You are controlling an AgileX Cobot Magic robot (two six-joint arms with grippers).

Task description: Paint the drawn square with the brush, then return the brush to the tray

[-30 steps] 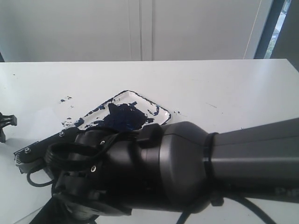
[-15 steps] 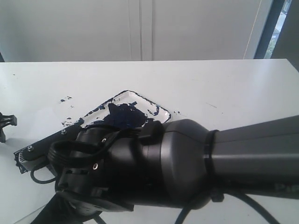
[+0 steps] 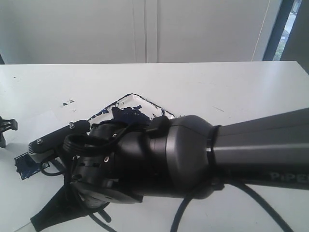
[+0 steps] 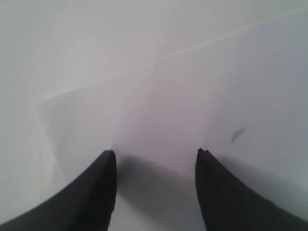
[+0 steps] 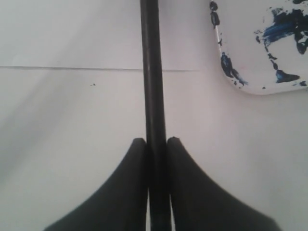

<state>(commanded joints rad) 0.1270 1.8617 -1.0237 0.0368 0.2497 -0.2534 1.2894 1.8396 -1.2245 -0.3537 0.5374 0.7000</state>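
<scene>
The right end effector (image 5: 155, 142) is pressed together on the brush (image 5: 151, 72), whose handle is pinched between two black, matte, tapered fingers (image 5: 130, 192). The handle is seen as a thin, straight, smooth black rod that runs from the fingertips out past the picture edge; its bristles are not shown. Beside it, apart from the rod, a rounded corner of the tray (image 5: 250, 53) is seen: glossy white, with a dark chipped rim and blue-black smears and blots.

The left end effector (image 4: 156, 154) is spread, with nothing between its two dark pointed tips. Under it a flat white sheet (image 4: 144, 106) with a straight edge is laid on the bench, and a small dark streak (image 4: 239, 134) is marked on it.

In the exterior view the tray (image 3: 133, 100) is largely covered by the right arm (image 3: 193, 159), a bulky rounded housing of dark grey plastic. Pale lettering (image 3: 288, 177) on its forearm is read as "PiPER". A small blue painted patch (image 3: 28, 166) is seen behind the wrist, and a black cable (image 3: 177, 220) is looped below. Small dark splatters (image 3: 67, 103) are scattered on the smooth white bench (image 3: 217, 87).
</scene>
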